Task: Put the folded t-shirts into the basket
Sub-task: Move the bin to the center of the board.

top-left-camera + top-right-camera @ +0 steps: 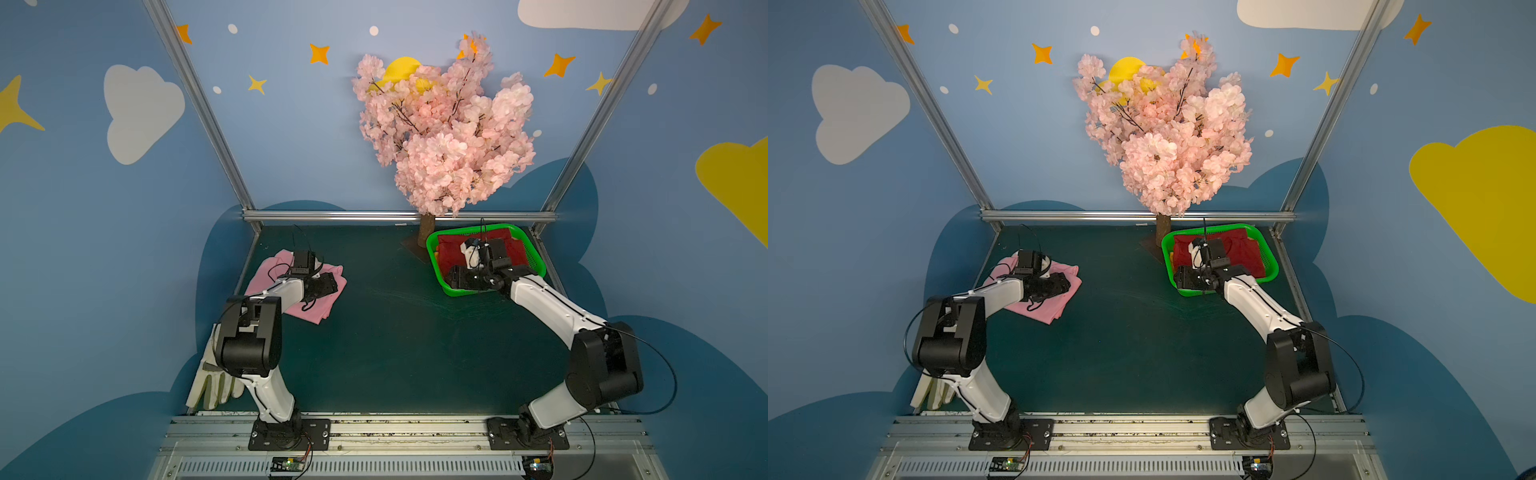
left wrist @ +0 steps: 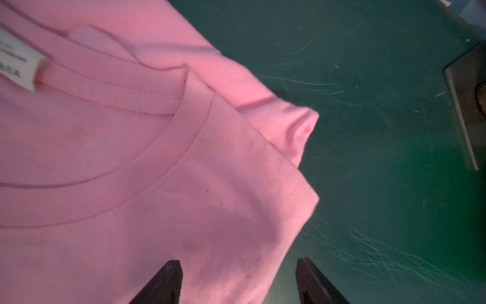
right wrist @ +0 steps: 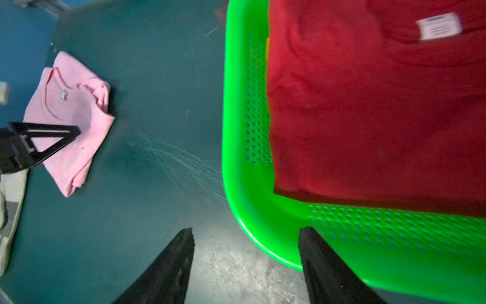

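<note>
Left end effector [image 2: 238,263] over soft, rib-collared pink t-shirt [image 2: 126,163]

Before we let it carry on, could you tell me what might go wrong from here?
1. The left claw hangs open at a corner of the pink t-shirt, one finger over the table; a pinch there may catch only the top layers, so the fold could open on lifting.
2. The right claw is open with one finger over a corner of the basket; if low, a sideways move could nudge it.
</note>
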Available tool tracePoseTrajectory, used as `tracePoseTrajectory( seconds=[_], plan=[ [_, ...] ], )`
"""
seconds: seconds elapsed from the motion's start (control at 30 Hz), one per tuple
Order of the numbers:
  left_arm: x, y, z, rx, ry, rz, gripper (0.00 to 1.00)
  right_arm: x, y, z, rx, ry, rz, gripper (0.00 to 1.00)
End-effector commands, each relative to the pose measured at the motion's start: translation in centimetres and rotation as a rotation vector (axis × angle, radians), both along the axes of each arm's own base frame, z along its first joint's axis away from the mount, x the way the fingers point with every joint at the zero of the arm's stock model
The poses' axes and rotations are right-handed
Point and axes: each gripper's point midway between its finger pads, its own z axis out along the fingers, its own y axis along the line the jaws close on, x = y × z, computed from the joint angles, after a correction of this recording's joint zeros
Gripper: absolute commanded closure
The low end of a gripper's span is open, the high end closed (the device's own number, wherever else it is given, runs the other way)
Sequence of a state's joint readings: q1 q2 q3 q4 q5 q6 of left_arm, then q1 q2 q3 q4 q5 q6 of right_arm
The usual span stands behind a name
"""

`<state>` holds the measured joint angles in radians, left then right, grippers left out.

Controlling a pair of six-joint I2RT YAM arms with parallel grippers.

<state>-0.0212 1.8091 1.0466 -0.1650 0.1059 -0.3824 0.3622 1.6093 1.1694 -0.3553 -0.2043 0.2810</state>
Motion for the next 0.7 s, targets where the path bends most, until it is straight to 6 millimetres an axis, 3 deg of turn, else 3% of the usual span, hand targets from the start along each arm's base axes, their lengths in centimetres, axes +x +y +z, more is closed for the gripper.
tracePoseTrajectory(
  seconds=[0.0, 0.17, 0.27, 0.53, 0.67],
  plan=[
    [-1.0, -0.8, -0.9, -0.060, 0.052, 0.003, 0.28, 1.3, 2.2, -0.9, 0.035, 0.005, 0.044, 0.32],
    [-3.0, -2.8, -2.5, -0.152, 0.080, -0.016, 0.28, 0.2, 4.6, -3.2, 0.011, 0.064, 0.097, 0.32],
    [-4.5, -5.8, -2.6, -0.238, 0.084, -0.051, 0.28, -0.7, 6.1, -3.3, 0.019, 0.074, 0.131, 0.32],
    [-9.6, -15.6, -2.2, -0.325, 0.066, -0.150, 0.28, -1.1, 8.8, -0.8, 0.131, 0.073, 0.192, 0.32],
    [-10.9, -19.2, -0.1, -0.381, 0.025, -0.211, 0.28, -1.4, 7.3, 1.0, 0.075, 0.032, 0.169, 0.33]
  ],
)
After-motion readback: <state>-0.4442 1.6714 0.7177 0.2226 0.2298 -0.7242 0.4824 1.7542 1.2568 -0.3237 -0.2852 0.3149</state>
